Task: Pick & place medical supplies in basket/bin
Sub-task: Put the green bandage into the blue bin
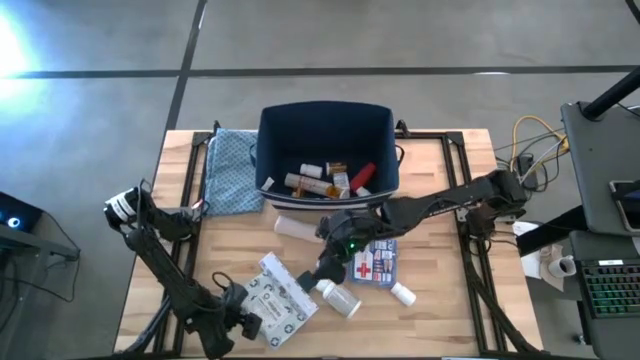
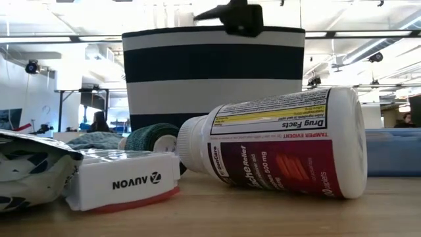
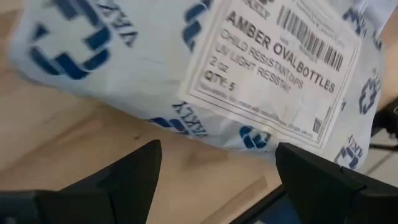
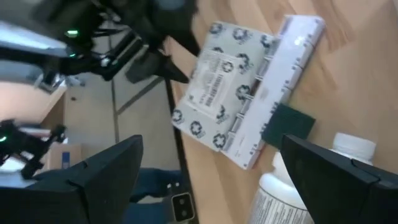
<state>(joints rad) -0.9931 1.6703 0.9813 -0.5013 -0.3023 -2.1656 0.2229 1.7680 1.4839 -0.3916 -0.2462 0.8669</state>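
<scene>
overhead, the navy bin (image 1: 325, 135) stands at the far middle of the worktop (image 1: 440, 300), already holding several small bottles, one of them red (image 1: 362, 176). beside it, on the left arm's side, lies the blue patterned cloth (image 1: 230, 170). the right hand (image 1: 330, 268) hovers with fingers spread wide and gripping nothing, well above a white pill bottle (image 1: 338, 297) that lies on its side; the first-aid box (image 1: 375, 262) with its red cross lies just beside that bottle, and a smaller white bottle (image 1: 402, 294) lies near the box. a white tube (image 1: 295, 227) rests between the hand and the bin. the left hand (image 1: 228, 322), near the front edge, is likewise open and empty, its fingers (image 3: 134, 171) pointing at the printed packet (image 1: 280, 300), which lies flat on the worktop just beside it. at table height, the pill bottle (image 2: 283, 145) lies in front of the bin (image 2: 214, 72).
</scene>
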